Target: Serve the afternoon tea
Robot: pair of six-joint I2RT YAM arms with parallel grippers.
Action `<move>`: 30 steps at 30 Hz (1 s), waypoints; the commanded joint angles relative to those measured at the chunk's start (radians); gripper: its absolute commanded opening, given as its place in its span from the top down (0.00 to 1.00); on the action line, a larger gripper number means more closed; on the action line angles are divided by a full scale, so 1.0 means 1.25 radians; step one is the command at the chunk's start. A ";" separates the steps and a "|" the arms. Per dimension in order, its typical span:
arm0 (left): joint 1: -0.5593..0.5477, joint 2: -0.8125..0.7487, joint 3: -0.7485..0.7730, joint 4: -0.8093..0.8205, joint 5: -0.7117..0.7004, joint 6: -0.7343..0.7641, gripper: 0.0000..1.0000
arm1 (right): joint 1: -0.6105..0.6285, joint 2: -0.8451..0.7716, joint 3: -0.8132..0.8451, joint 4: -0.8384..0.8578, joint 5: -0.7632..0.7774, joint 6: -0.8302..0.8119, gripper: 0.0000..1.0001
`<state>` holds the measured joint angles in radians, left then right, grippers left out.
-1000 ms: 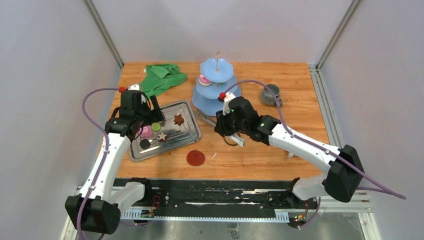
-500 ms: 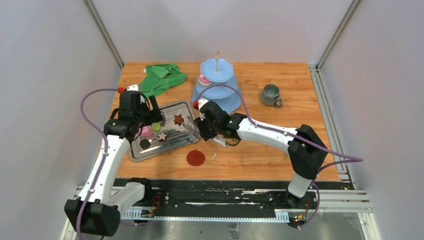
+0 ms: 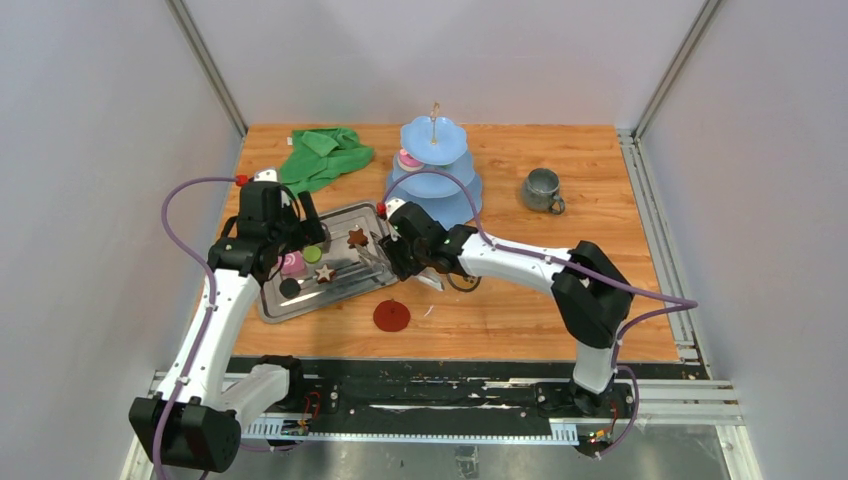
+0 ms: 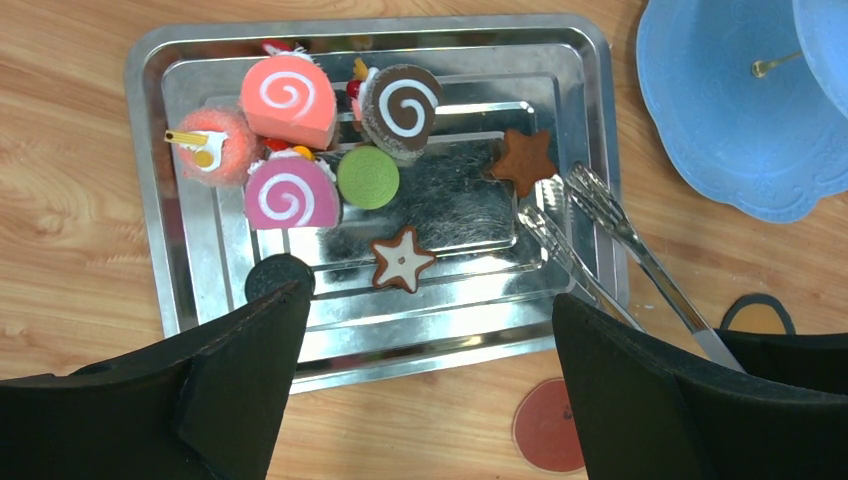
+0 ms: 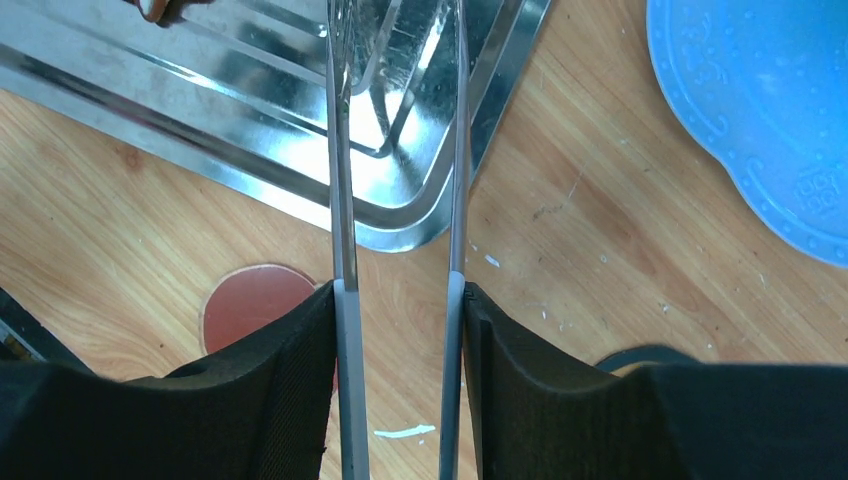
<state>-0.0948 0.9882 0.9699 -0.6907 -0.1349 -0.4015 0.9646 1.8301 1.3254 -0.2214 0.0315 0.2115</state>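
The steel tray (image 4: 150, 190) holds pink swirl rolls (image 4: 288, 100), a brown swirl roll (image 4: 400, 100), a green disc (image 4: 367, 177), a black disc (image 4: 272, 275) and two brown stars (image 4: 522, 160). My left gripper (image 4: 430, 300) hangs open and empty above the tray's back left corner; it also shows in the top view (image 3: 295, 255). My right gripper (image 5: 398, 300) is shut on steel tongs (image 5: 343, 200), whose spread tips reach over the tray's right end (image 4: 590, 215). A grey-green mug (image 3: 541, 190) stands at the back right.
A blue three-tier stand (image 3: 433, 170) stands behind the right gripper (image 3: 392, 258), with a pink sweet (image 3: 408, 158) on its middle tier. A green cloth (image 3: 325, 155) lies at the back left. A red coaster (image 3: 391, 316) lies in front of the tray.
My right arm has swung left from beside the blue stand to the tray's right end, carrying the tongs. The left arm has not moved.
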 commanded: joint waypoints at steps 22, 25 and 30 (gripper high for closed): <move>0.006 0.009 0.008 0.004 -0.003 0.001 0.04 | 0.011 0.031 0.062 0.029 0.020 -0.016 0.85; 0.006 0.010 0.008 0.004 0.001 0.001 0.04 | 0.011 -0.002 0.052 0.019 0.012 -0.022 0.98; 0.006 0.005 0.006 0.005 0.001 0.001 0.04 | 0.008 -0.072 0.035 -0.013 0.002 -0.023 0.99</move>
<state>-0.0948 0.9981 0.9699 -0.6907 -0.1349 -0.4011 0.9646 1.8442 1.3903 -0.2230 0.0345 0.1955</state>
